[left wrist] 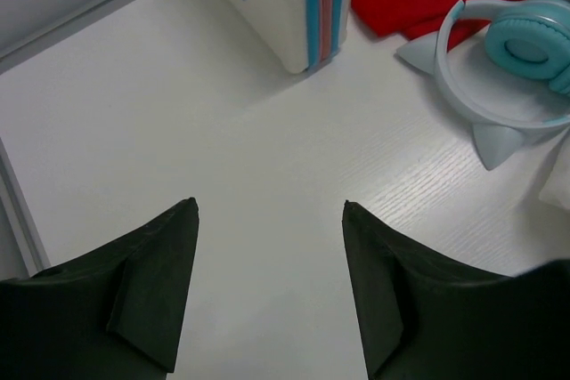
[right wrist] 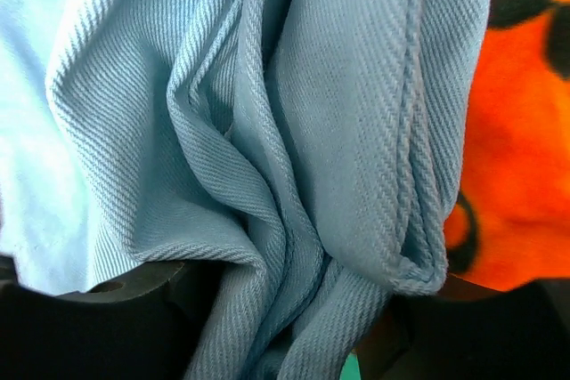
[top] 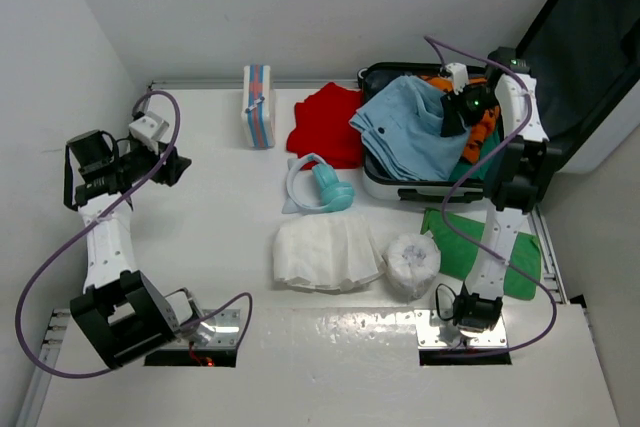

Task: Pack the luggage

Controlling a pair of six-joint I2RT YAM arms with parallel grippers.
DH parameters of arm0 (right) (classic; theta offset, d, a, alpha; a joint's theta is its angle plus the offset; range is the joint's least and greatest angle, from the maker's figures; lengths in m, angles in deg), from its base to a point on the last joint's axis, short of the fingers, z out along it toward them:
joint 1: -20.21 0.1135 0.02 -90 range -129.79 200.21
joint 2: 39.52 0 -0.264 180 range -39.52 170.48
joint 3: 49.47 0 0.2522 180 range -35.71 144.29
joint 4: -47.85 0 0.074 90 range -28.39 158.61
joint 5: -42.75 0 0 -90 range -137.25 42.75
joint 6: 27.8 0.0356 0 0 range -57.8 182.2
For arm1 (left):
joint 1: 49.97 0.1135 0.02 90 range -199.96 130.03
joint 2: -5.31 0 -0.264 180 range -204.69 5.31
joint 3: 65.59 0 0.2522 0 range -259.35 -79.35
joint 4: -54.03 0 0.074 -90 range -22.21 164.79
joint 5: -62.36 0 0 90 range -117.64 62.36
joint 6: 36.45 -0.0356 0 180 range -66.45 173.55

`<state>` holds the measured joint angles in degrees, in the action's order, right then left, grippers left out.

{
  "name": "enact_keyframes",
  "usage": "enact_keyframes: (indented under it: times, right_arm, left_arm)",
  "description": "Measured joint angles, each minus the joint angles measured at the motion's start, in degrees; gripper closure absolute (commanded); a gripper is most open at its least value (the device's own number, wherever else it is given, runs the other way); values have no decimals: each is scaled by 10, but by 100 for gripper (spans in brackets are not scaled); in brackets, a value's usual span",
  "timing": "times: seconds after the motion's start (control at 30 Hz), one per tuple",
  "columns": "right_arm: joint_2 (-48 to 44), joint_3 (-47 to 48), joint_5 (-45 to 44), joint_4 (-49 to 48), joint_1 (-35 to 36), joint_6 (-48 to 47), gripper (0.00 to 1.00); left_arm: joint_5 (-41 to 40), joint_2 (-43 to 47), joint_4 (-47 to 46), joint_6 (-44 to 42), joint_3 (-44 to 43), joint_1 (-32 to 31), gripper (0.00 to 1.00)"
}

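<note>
Light blue twill garment (right wrist: pixel 267 131) is bunching between the fingers of my right gripper (right wrist: pixel 276 318), which is clamping it over the open white-rimmed hard-shell suitcase (top: pixel 400 193) lying at the table's far right, while my left gripper (left wrist: pixel 267 282) is hovering, fingers spread apart, above the white tabletop (left wrist: pixel 178 131).

White arms (top: pixel 105 242) carry black jaws and purple cables (top: pixel 178 122).

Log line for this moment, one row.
left hand open, above table | right hand at blue shirt in luggage, grip unclear | red cloth, headphones outside
</note>
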<state>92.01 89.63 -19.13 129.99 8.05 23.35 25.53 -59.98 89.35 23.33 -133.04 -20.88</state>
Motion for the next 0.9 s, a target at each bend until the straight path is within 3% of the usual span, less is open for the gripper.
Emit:
enact_keyframes:
  times: [0.07,0.33,0.47,0.9]
  right_arm:
    - [-7,-6,-18,-10,0,-23,100]
    - [-40,-47,-61,-32,-9,-93,100]
    - [-64,-107,-69,-71,-18,-135,100]
    - [-87,-162,-138,-184,5,-296,100]
  left_arm:
    - [-16,-3,-12,13,0,-15,28]
    - [-55,-15,-41,45,0,-37,28]
    - [-61,-20,-54,48,0,-52,28]
    - [-82,-33,-75,41,1,-88,28]
